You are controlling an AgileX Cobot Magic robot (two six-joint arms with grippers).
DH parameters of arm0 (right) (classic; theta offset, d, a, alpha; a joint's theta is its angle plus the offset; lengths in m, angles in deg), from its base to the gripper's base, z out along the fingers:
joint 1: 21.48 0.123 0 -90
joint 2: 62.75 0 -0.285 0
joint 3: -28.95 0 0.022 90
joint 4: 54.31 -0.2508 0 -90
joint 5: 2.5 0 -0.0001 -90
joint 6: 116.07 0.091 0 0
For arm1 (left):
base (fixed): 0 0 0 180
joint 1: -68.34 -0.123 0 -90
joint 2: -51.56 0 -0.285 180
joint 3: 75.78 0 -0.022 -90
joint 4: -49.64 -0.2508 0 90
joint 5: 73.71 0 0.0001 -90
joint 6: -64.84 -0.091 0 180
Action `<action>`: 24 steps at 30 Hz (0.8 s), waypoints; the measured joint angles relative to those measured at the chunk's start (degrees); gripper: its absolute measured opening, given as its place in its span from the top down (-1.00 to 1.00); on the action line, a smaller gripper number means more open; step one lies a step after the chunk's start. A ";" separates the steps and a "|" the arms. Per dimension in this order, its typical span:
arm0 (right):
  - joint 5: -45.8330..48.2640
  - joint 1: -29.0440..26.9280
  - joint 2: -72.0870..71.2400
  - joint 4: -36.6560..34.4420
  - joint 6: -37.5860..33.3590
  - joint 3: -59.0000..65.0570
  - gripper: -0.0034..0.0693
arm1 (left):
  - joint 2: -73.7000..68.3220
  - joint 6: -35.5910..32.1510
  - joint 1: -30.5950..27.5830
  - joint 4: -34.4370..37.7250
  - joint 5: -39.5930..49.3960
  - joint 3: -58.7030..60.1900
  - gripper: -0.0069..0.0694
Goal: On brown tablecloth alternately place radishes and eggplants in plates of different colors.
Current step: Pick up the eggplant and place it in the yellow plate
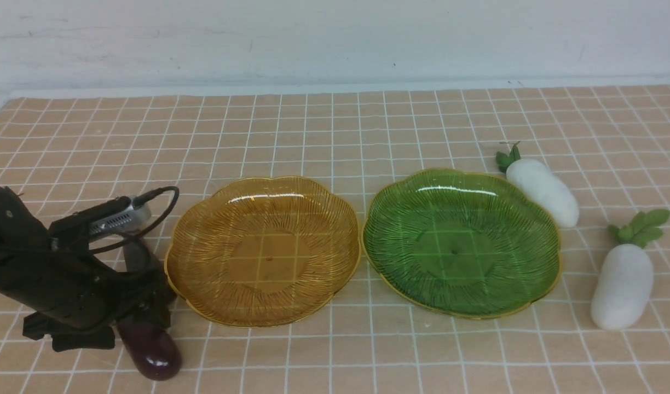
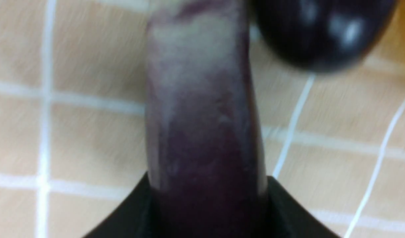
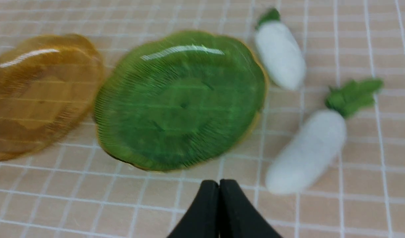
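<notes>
Item: eggplant (image 2: 202, 125), low over the brown tablecloth (image 1: 335, 137), just left of the amber plate (image 1: 264, 257). Your left gripper (image 2: 207, 198) pinches it across its girth, likely for the lift. Beside it lies a second eggplant (image 2: 321, 33). The amber plate and the green plate (image 1: 455, 246) hold nothing. Two radishes (image 1: 543, 191) lie right of the green. Your right gripper (image 3: 219, 188) hangs pressed together, empty, presumably awaiting its turn.
</notes>
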 joint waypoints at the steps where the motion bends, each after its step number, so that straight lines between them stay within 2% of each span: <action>1: 0.43 0.00 1.42 1.63 1.59 -0.26 0.95 | 0.97 0.70 -0.18 -1.44 1.40 0.00 0.06; 4: 3.21 -0.29 6.84 7.42 6.91 -2.23 0.95 | 5.65 2.77 -1.70 -6.11 5.08 0.00 0.07; 7: 5.23 -2.19 13.49 8.97 9.00 -4.84 0.95 | 13.63 3.88 -4.74 -10.01 8.25 0.00 0.08; 9: 5.29 -4.20 17.81 8.89 9.17 -6.67 0.95 | 19.32 3.38 -4.92 -9.82 8.38 0.00 0.08; 12: 4.51 -7.25 25.74 8.29 9.34 -9.74 0.94 | 23.23 1.67 -2.39 -6.27 8.00 -0.94 0.08; 15: 1.04 -8.61 32.37 7.06 9.34 -11.52 0.88 | 22.91 0.00 4.43 -4.25 6.90 -5.40 0.08; 19: -4.20 -8.74 40.33 5.38 9.34 -14.01 0.55 | 16.22 0.36 14.39 -5.53 6.35 -13.44 0.08; 24: -10.21 -8.74 49.04 5.25 10.67 -14.91 -0.23 | 7.03 -2.48 18.15 -5.98 4.12 -19.96 0.08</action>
